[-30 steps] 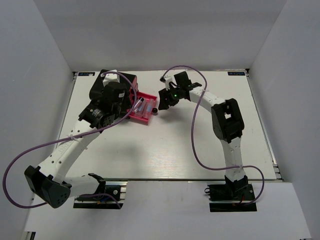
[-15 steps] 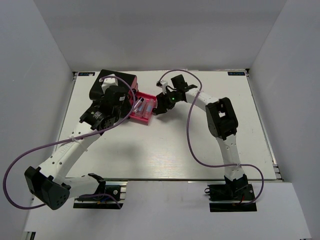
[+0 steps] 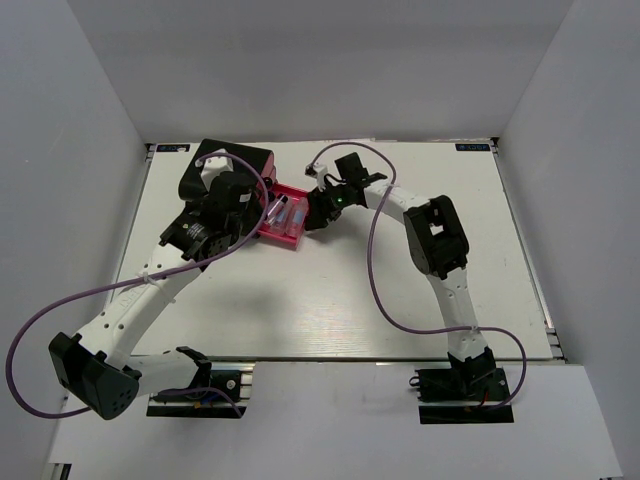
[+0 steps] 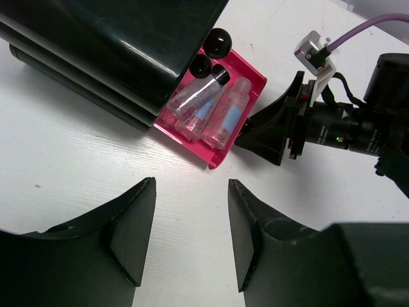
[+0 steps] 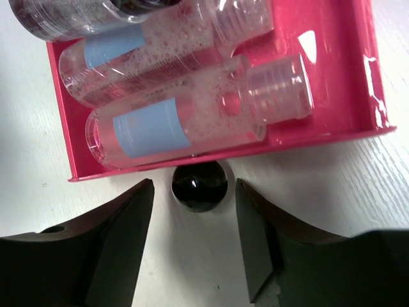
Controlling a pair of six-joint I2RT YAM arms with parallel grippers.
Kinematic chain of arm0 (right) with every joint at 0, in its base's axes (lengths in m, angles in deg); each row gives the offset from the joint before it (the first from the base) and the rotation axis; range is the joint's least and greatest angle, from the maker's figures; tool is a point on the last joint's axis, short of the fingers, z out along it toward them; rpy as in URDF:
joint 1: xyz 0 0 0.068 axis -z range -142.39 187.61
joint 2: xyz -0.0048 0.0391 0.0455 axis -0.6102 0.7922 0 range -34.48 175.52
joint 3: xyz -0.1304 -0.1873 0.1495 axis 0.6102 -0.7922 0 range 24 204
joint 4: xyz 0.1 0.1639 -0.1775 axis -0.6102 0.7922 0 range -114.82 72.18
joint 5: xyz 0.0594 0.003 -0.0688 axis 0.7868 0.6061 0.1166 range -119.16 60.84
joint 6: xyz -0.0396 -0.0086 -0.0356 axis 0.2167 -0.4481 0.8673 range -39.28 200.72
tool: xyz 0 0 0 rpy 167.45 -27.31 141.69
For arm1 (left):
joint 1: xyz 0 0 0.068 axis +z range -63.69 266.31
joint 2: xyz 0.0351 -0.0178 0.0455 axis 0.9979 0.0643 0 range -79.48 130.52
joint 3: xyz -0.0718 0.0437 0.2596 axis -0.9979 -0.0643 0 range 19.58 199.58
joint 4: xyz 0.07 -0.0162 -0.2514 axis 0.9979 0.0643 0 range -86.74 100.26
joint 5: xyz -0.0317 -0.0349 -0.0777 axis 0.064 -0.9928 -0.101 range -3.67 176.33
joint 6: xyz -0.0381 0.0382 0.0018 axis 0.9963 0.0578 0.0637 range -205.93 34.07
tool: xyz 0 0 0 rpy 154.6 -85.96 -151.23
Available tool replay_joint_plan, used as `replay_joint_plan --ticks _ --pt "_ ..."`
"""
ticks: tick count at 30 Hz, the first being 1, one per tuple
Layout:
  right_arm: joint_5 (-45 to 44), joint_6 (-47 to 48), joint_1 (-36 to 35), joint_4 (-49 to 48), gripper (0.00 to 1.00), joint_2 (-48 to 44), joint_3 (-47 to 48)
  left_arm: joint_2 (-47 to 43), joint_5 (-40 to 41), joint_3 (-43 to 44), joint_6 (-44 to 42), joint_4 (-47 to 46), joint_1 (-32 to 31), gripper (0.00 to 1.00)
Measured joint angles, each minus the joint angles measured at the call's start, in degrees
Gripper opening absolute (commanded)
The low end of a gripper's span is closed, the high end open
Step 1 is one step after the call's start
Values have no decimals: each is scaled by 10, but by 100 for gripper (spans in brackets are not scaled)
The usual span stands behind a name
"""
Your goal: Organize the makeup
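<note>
The black box [image 3: 240,163] stands at the back left, its pink drawer [image 3: 292,236] pulled out. Three small clear bottles [image 4: 212,112] lie side by side in the drawer [image 4: 255,82], also shown in the right wrist view [image 5: 172,121]. My right gripper [image 5: 193,192] is open at the drawer's front, one finger on each side of its black knob [image 5: 199,184], not touching it. In the top view it [image 3: 316,212] is at the drawer's right end. My left gripper [image 4: 190,236] is open and empty over bare table, short of the drawer. The orange tube, sticks and egg-shaped piece are out of view.
A second black knob [image 4: 219,41] shows on the box above the open drawer. The right arm's purple cable [image 3: 385,250] loops over the table's middle. White walls close in the table on three sides.
My right gripper has moved left and down to the drawer's front, now straddling the knob. The left arm has barely shifted.
</note>
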Motion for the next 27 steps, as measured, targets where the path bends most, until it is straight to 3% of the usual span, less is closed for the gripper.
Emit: replay_joint_plan --ticks 4,7,10,24,27 --pt "5 0 -3 -17 44 7 0 0 0 0 9 0 0 59" --pt "4 -1 -4 -23 23 9 0 0 0 0 12 0 0 59" --pt "7 0 -3 -24 15 9 -2 0 0 0 12 0 0 59" --pt "4 27 7 -66 13 -31 -77 -1 -5 -24 12 -5 1 59" --pt "4 28 7 -65 13 -31 -76 -1 -4 -27 11 -8 1 65"
